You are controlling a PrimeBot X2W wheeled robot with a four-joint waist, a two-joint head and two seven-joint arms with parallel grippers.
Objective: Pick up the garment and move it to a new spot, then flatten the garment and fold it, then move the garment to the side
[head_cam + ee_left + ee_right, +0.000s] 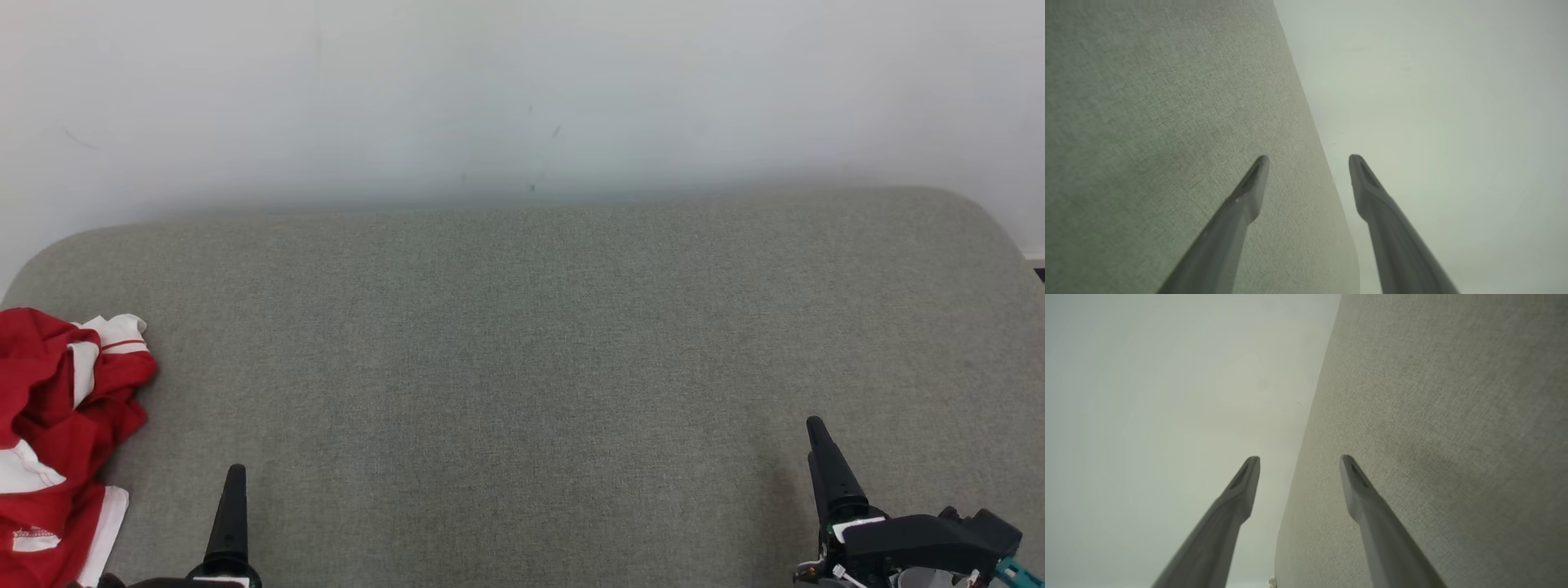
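Item count:
- Garments: one, a crumpled red and white garment (57,433) at the left edge of the head view.
- Support surfaces: one grey fabric surface (522,367), centre frame.
- Grippers: two, the left gripper (1308,159) and the right gripper (1299,459), with two dark fingers (1249,192) each.
- Walls: one wall (522,90), upper frame.

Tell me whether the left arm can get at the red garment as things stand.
Probably yes. The left pincer is open and empty, the red garment lies crumpled just to its left on the grey cushion, and nothing stands between them.
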